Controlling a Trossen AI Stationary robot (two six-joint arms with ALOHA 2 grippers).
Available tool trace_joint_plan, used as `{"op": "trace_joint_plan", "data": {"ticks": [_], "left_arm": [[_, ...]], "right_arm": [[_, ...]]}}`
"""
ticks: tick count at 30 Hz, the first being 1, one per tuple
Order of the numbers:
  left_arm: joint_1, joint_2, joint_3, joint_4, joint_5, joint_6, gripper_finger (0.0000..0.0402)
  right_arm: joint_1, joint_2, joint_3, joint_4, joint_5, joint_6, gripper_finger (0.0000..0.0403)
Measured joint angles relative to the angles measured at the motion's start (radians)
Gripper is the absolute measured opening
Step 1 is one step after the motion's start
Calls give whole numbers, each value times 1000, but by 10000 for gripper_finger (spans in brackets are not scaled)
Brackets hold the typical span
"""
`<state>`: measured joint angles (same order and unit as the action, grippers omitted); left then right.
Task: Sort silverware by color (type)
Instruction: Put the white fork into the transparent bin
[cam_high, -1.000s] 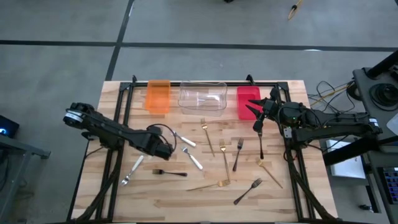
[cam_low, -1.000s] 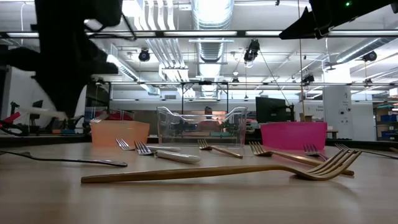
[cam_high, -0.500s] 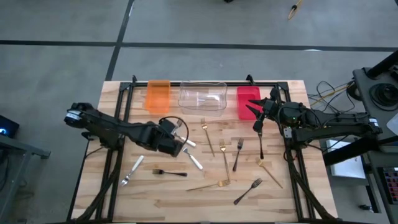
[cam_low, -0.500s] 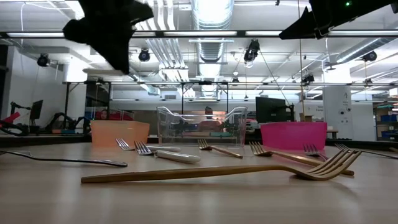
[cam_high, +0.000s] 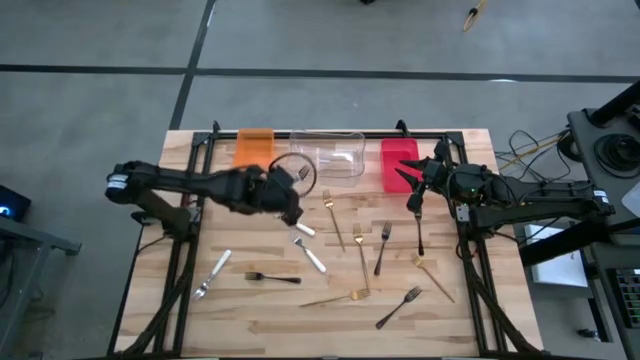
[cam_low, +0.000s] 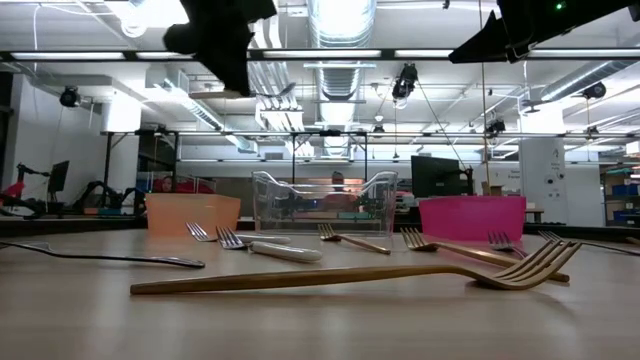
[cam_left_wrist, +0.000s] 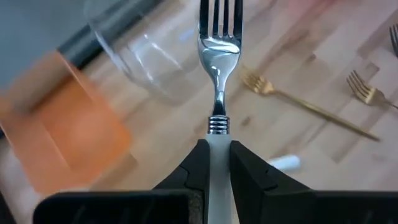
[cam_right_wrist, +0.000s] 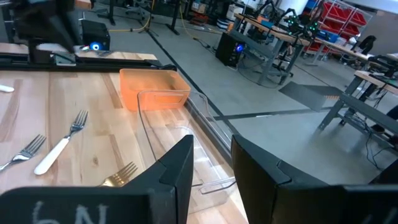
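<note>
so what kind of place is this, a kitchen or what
Not a kitchen: most likely a robotics lab or workshop. The low view shows exposed ceiling ducts and strip lights; the right wrist view shows workbenches with equipment and red storage bins beyond the wooden table.

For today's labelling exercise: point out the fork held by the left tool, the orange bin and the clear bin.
Held fork (cam_left_wrist: 217, 53), left wrist view, silver neck below the tines.
Orange bin (cam_high: 254, 146), high view, its middle.
Clear bin (cam_high: 335, 152), high view, its floor.

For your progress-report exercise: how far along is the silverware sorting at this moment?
Done: nothing visibly sorted; the clear bin looks empty. In hand: the left gripper holds a white-handled silver fork near the clear bin. The right gripper waits by the red bin. Left: gold, black and white-handled forks on the table.
</note>
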<state>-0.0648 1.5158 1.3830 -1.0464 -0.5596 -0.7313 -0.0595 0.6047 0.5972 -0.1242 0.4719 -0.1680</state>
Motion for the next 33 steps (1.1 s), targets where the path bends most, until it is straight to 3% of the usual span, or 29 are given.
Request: {"op": "trace_joint_plan", "data": {"ticks": [6,18,23,33], "left_arm": [[124,0,42,133,11,315,25],[363,4,53,506,224,801,25],[419,34,55,574,286,936,25],[470,114,62,610,291,1084,25]], "right_arm": [[0,0,0,0,0,-5,100],[0,0,0,-2,0,8,100],[0,0,0,-1,0,18,100],[0,1,0,43,1,57,100]]}}
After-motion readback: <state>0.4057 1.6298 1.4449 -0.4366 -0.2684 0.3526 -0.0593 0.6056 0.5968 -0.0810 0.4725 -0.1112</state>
